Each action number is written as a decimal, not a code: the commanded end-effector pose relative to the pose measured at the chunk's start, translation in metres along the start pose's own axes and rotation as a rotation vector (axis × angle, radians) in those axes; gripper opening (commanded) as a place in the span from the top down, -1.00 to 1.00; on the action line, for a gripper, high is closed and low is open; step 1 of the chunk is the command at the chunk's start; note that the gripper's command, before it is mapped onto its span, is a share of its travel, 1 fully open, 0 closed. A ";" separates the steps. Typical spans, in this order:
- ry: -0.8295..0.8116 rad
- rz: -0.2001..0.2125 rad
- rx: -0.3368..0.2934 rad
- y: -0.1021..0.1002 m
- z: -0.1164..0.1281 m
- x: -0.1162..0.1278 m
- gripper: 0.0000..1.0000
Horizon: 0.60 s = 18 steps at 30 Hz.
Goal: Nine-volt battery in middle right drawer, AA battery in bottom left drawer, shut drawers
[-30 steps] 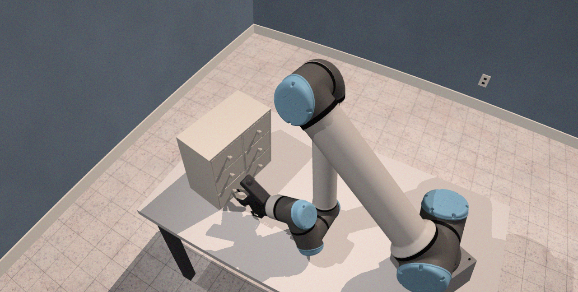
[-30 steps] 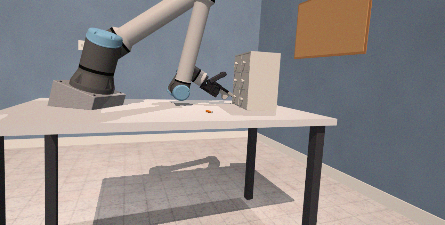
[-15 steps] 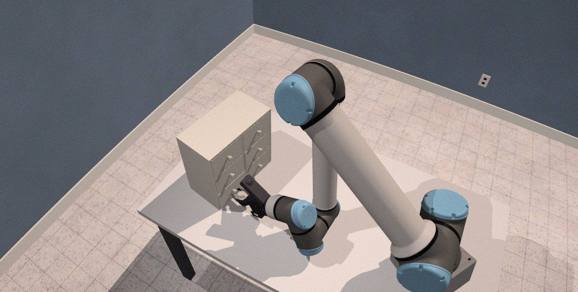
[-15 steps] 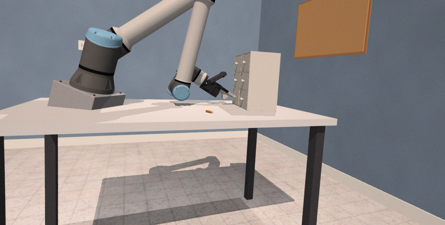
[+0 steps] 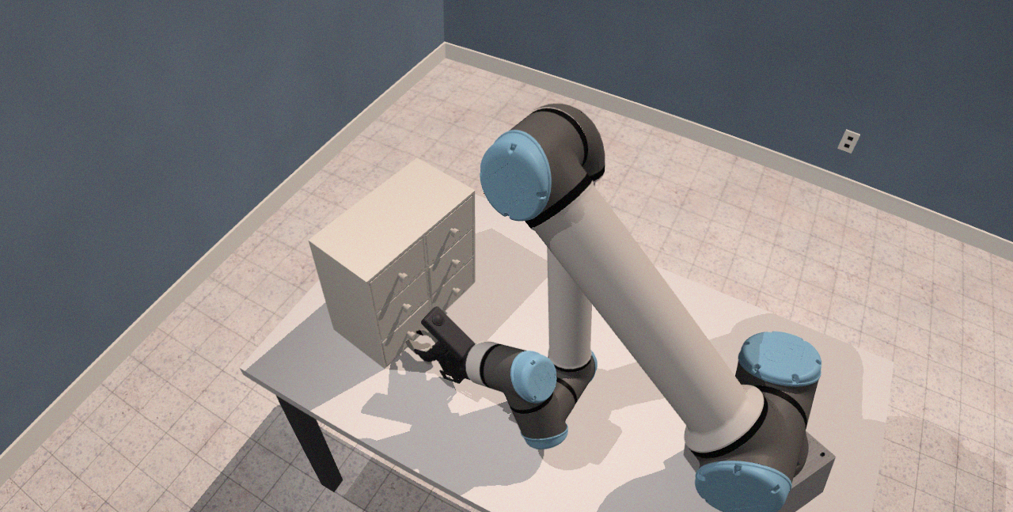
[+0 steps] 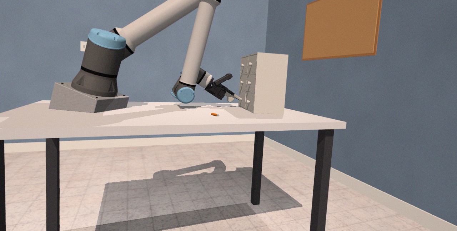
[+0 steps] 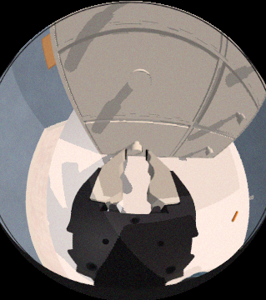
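AA battery lies well behind gripper at chest

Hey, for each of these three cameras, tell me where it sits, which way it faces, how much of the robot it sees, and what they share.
Top: high behind the arm's base, looking down at the chest; whole arm and gripper show.
Exterior: low beside the table, facing across it; chest side-on, AA battery, whole arm.
Wrist: on the gripper, facing the lower drawers; only its fingers and dark body show.
Shared: all show the chest with the gripper at a bottom knob; exterior and wrist both catch the battery.
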<state>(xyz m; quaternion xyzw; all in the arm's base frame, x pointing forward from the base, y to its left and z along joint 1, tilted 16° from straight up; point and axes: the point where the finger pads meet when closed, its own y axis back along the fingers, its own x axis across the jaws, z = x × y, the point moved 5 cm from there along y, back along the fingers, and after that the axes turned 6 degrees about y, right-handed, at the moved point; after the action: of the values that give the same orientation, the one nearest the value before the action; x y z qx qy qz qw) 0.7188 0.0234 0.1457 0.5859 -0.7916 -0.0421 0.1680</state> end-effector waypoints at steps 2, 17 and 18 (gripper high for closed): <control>0.000 0.000 0.001 0.007 0.004 0.000 0.61; 0.000 0.000 0.001 0.038 0.021 -0.002 0.61; 0.000 0.000 0.001 0.039 0.022 -0.002 0.61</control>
<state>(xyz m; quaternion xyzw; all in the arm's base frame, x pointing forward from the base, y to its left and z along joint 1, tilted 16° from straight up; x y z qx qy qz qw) 0.6833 0.0331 0.1362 0.5859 -0.7916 -0.0422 0.1681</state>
